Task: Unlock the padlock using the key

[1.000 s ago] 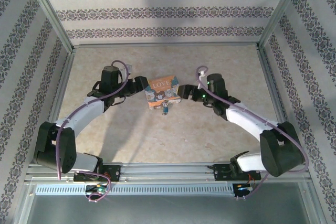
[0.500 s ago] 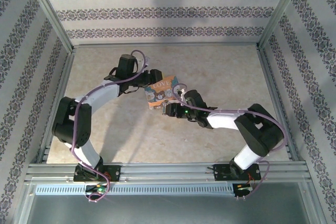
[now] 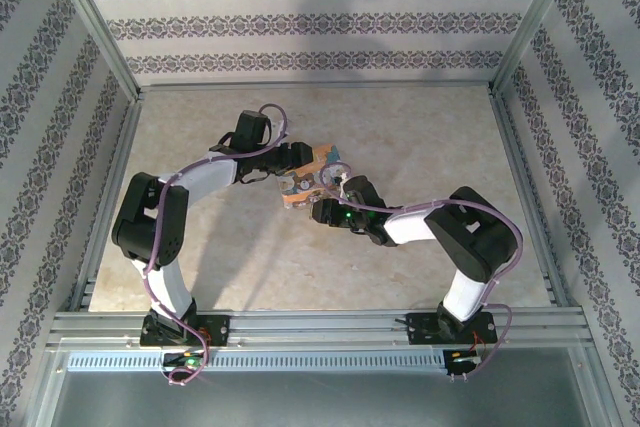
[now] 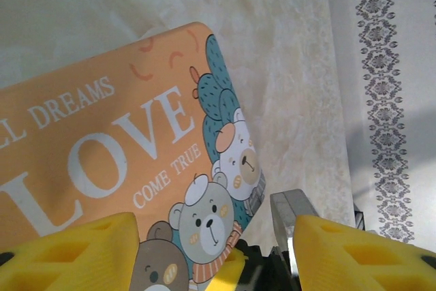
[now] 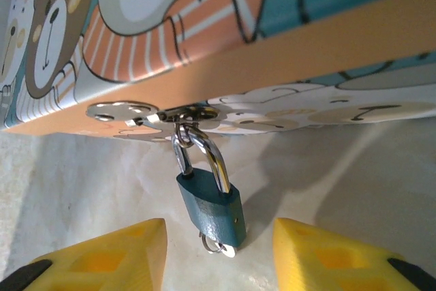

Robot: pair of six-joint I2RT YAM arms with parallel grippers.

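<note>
Both arms have closed in over the last second. Left gripper (image 4: 211,257) is open above box (image 4: 122,148), mid-table. Padlock (image 5: 210,206) hangs at box's near edge. Right gripper (image 5: 218,236) has narrowed and straddles it, touching nothing. The key appears to be in the padlock's keyhole.

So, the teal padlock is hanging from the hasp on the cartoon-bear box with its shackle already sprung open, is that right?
Not quite: the shackle is closed. In the right wrist view, both of its legs sit in the body of the teal padlock, looped through the hasp on the cartoon-bear box. The rest holds: it does hang from the hasp.
</note>
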